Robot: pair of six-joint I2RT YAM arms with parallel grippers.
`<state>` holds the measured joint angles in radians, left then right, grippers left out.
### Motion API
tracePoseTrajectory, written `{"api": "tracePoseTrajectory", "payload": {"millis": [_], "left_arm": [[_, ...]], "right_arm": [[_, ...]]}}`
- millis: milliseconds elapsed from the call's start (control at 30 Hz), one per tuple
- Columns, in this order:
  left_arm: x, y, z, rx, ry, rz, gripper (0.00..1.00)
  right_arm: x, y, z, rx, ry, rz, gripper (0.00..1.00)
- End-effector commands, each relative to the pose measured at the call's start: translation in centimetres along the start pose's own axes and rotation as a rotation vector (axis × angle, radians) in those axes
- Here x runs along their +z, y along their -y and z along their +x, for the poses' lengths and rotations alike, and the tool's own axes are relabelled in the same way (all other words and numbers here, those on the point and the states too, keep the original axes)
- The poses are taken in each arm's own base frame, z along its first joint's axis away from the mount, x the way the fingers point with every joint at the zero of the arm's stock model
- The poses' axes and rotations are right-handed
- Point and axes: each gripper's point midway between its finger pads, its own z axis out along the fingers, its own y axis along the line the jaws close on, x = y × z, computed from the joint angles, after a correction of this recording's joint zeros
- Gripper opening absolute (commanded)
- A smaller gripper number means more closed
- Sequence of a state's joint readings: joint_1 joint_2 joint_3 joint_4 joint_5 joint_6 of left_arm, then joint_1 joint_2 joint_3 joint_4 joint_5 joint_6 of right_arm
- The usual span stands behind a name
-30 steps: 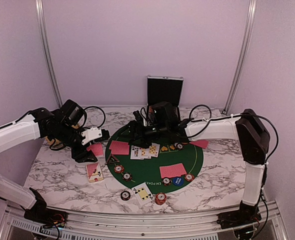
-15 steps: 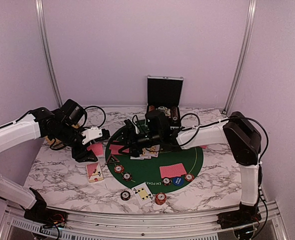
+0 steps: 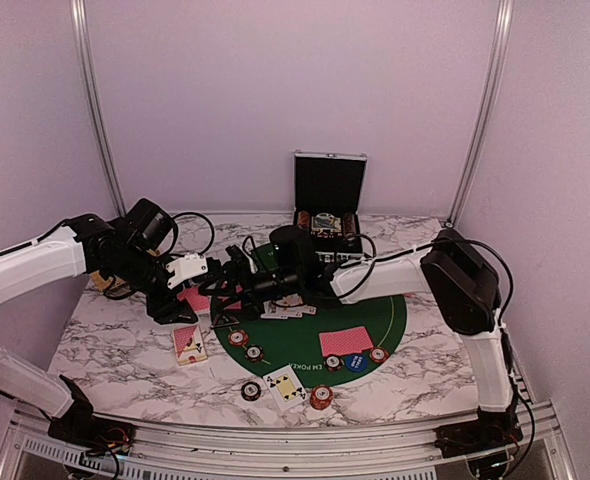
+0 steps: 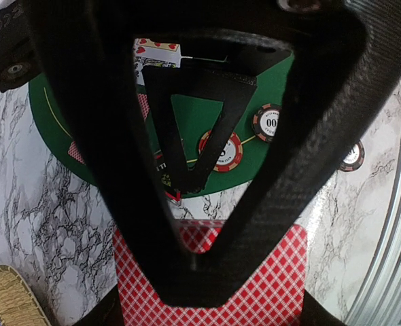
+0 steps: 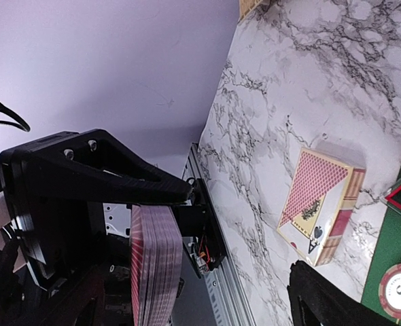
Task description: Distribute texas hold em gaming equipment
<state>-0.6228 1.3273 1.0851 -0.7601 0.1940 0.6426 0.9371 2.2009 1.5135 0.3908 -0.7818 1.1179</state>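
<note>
Red-backed playing cards (image 3: pixel 191 298), stacked as a deck, sit clamped in the left gripper (image 3: pixel 201 292) above the marble table (image 3: pixel 125 360), just off the left rim of the green mat (image 3: pixel 390 315) in the top view. The right gripper (image 3: pixel 222 290) extends across the mat with its tips just beside the deck. The left wrist view shows the fingers (image 4: pixel 119 170) closed on the deck's patterned back, with poker chips (image 4: pixel 221 151) on the mat beyond. From the right wrist, the deck appears edge-on in the left gripper's hold. The right jaws are spread wide to either side of it, and a card box (image 5: pixel 319 204) lies on the marble.
</note>
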Motion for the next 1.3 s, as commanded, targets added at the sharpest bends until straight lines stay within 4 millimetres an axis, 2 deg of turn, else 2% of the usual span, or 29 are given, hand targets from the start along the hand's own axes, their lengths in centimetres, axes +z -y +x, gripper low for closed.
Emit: {"api": "tracePoseTrajectory", "payload": {"millis": [0, 400, 600, 767, 1033, 1267], "left_arm": [[-0.8, -0.6, -1.6, 0.003, 0.057, -0.018, 0.0], [-0.4, -0.8, -1.7, -0.006, 0.059, -0.017, 0.0], [-0.5, -0.5, -1.8, -0.006, 0.066, -0.01, 0.0], [-0.7, -0.5, -1.8, -0.003, 0.072, -0.013, 0.0], [-0.8, -0.3, -1.6, -0.002, 0.074, -0.011, 0.0], [-0.7, -0.1, -1.2, 0.0, 0.067, -0.009, 0.0]], "right_arm": [[1.2, -1.9, -0.5, -0.026, -0.012, -0.063, 0.91], [4.8, -1.5, 0.2, -0.001, -0.078, -0.098, 0.9], [5.5, -0.4, 0.2, 0.034, -0.084, -0.1, 0.89], [5.5, 0.1, 0.3, 0.045, -0.096, -0.082, 0.85], [4.4, 1.4, 0.2, 0.082, -0.085, -0.057, 0.76], [3.3, 0.8, -0.2, 0.084, -0.07, -0.076, 0.66]]}}
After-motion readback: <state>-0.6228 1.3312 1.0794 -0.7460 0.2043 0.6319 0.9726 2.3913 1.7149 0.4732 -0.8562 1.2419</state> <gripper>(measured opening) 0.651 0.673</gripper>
